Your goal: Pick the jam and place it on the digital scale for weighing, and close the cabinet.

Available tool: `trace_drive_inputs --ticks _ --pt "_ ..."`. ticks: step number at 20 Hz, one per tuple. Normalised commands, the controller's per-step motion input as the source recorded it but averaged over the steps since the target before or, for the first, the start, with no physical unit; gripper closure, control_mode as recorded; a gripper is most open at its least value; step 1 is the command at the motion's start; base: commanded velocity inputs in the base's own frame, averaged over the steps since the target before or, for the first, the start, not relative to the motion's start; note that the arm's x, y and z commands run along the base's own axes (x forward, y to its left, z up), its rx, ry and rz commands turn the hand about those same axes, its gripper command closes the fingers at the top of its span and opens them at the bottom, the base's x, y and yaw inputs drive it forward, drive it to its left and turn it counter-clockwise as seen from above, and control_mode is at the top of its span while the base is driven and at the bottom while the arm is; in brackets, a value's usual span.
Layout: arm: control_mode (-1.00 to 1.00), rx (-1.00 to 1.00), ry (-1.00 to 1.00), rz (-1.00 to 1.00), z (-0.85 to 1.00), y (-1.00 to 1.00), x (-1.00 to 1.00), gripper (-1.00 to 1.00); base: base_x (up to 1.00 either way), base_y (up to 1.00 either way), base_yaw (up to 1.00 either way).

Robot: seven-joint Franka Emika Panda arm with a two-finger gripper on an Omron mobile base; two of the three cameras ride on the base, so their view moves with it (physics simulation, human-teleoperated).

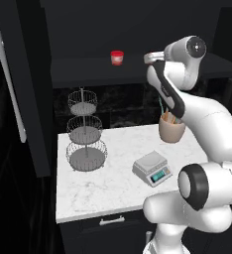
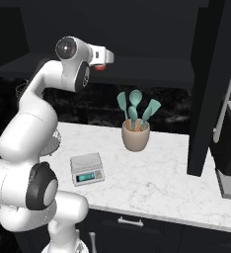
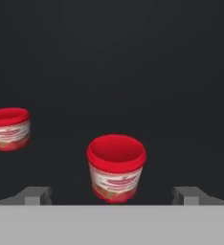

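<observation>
Up inside the open black upper wall cabinet (image 1: 33, 89), the arm has its two-finger gripper (image 3: 114, 195) levelled at the small squat jam jar with the red lid and pale reddish body (image 3: 116, 168), which sits at the lower middle of the hand view, straight between the two grey fingers (image 3: 35, 195). They stand wide apart, one at each lower corner of that view, and hold nothing. A second, alike jar (image 3: 8, 129) stands at the left edge, well apart from the first. To do this step well, I'd say the hand should go straight forward, keeping the nearer jar centred until the fingers flank its body below the lid, then close squarely so it doesn't tip or skid back on the shelf. The small light-grey digital scale with its greenish display (image 1: 152, 168) waits on the white marble desk (image 1: 118, 188), lower right of the left base view.
</observation>
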Motion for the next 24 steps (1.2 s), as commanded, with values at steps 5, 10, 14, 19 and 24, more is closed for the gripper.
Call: trace_drive_inputs --ticks 5,10,14,19,24 --pt "-1.00 0.00 0.00 0.00 -0.02 0.00 0.26 -1.00 0.00 0.00 0.00" --pt "-1.00 0.00 0.00 0.00 -0.12 0.00 0.25 -1.00 0.00 0.00 0.00" --pt "-1.00 0.00 0.00 0.00 -0.17 0.00 0.19 -1.00 0.00 0.00 0.00" --pt "-1.00 0.00 0.00 0.00 -0.17 0.00 0.18 -1.00 0.00 0.00 0.00" --pt "-1.00 0.00 0.00 0.00 -0.17 0.00 0.21 1.00 0.00 0.00 0.00"
